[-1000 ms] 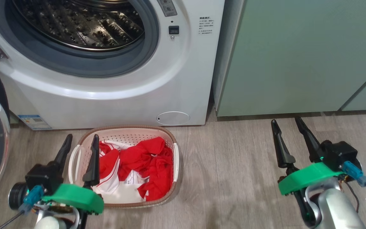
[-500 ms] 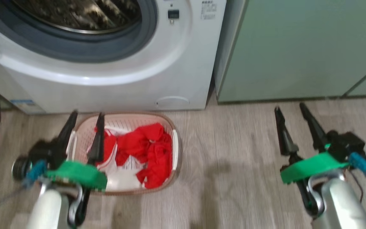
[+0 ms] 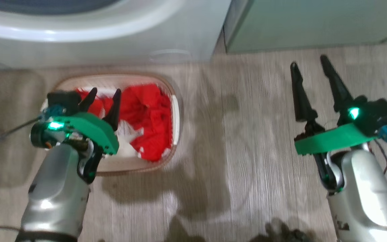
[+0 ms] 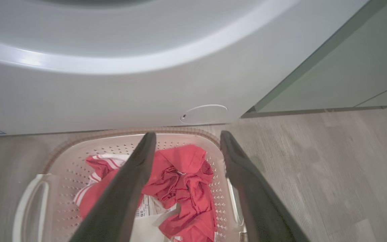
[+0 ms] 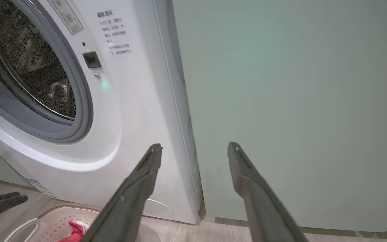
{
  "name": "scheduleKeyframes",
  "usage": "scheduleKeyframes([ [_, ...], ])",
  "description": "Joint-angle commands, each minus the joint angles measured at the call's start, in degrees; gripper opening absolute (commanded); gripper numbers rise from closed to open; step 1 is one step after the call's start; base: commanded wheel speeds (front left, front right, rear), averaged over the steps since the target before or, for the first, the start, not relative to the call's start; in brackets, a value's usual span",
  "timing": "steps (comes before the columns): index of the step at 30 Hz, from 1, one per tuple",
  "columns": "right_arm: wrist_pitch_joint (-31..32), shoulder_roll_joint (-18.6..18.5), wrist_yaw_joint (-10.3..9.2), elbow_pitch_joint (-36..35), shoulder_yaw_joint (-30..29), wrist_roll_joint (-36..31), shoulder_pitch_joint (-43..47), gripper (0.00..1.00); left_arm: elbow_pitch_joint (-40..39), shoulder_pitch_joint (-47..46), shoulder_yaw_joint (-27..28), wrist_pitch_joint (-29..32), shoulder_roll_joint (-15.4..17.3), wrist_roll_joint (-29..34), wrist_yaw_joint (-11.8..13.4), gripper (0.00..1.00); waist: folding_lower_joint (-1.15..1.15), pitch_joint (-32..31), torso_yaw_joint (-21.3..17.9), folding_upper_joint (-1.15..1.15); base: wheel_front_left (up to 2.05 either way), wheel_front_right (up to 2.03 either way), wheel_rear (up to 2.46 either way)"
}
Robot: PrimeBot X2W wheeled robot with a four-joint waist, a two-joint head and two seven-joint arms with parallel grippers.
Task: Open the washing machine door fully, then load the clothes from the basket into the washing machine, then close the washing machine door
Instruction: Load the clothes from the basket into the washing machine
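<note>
The left gripper (image 3: 106,91) hangs wide open, holding nothing. The red clothes (image 3: 148,101) lie just below its fingers, in the cream basket (image 3: 176,111). It should dip low and pinch a thick bunch, not the basket wall. The right gripper (image 3: 308,61) is open too, over the wood floor (image 3: 247,141). Ahead of both stand the washing machine (image 3: 79,40) and a green cabinet (image 3: 297,23).

The floor (image 3: 247,134) was pale wood-look planking. Left of centre in the head view the basket (image 3: 139,165) sat on it, just below the washing machine (image 3: 96,43) at the top left. A pale green cabinet (image 3: 297,27) stood at the upper right.
</note>
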Motion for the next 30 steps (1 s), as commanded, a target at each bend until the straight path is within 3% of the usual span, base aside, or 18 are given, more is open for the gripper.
scheduleKeyframes([
  [1,-0.5,0.1,0.0,-2.2,1.4,-0.1,-1.2,1.0,1.4,-2.7,0.6,0.1,0.9,-1.2,-0.3,1.0,-0.02,5.9,-2.0,0.0,0.0,0.0,0.0],
  [8,-0.6,0.1,0.0,-3.7,2.1,-0.4,-3.9,1.0,10.4,-9.5,-5.2,1.6,0.7,-7.2,-0.5,1.0,-0.02,13.4,-3.2,0.0,0.0,0.0,0.0],
  [14,-0.7,0.1,0.0,-5.5,2.7,-0.8,-5.8,1.0,15.5,-13.8,-10.7,3.8,2.9,-14.3,-0.5,1.0,-0.02,20.5,-4.5,0.0,0.0,0.0,0.0],
  [30,-0.7,0.1,0.0,-7.7,4.1,1.1,-7.7,1.0,19.9,-19.7,-22.6,7.0,8.8,-26.9,-0.5,1.0,-0.02,30.6,-7.1,0.0,0.0,0.0,0.0],
])
